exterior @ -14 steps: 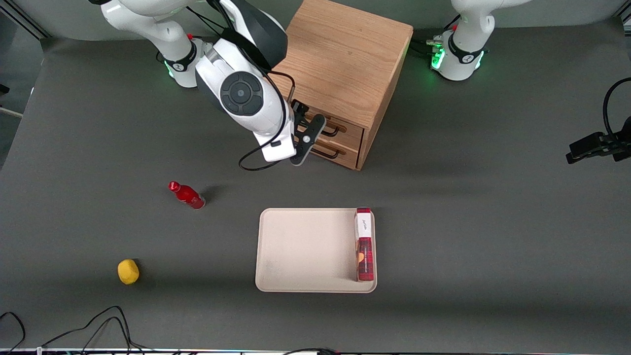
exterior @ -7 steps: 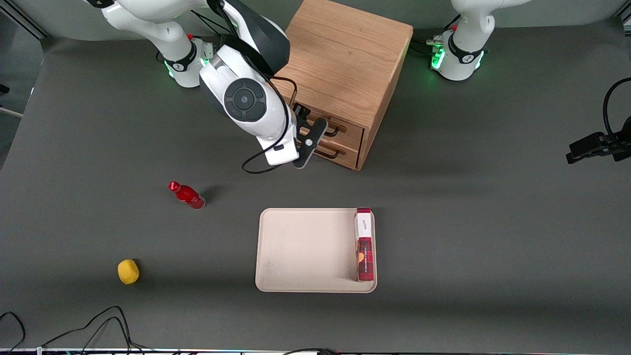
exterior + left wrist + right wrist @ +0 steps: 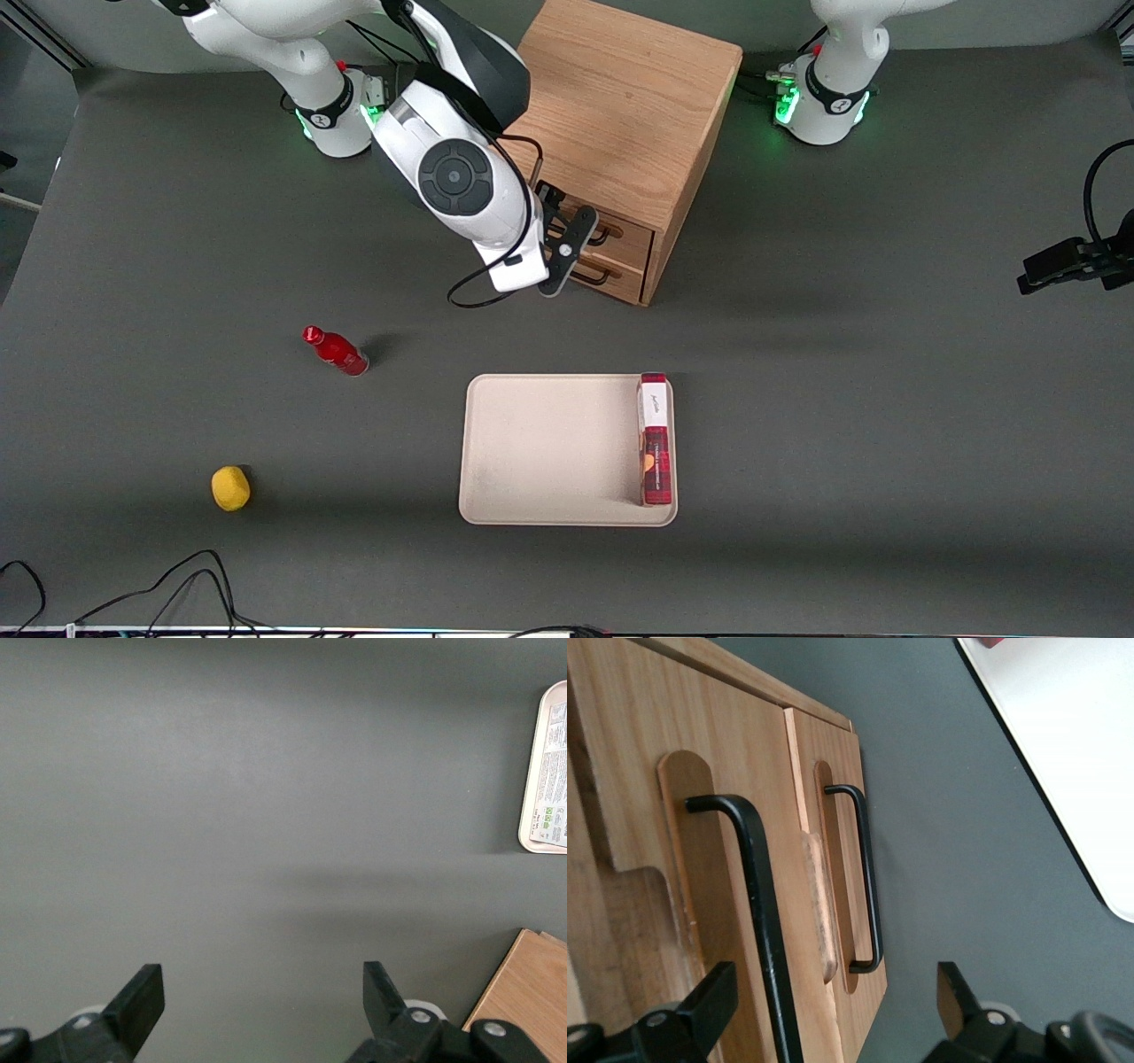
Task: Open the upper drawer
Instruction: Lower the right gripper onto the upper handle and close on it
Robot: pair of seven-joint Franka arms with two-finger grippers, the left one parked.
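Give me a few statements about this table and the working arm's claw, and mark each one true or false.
1. The upper drawer is pulled out. False: its front sits shut in the cabinet.
2. The gripper has its fingers open on either side of the upper drawer's black handle. True.
3. The red box lies in the beige tray. True.
4. The red bottle stands in the tray. False: it is on the table, toward the working arm's end.
5. The yellow fruit is on top of the cabinet. False: it rests on the table.
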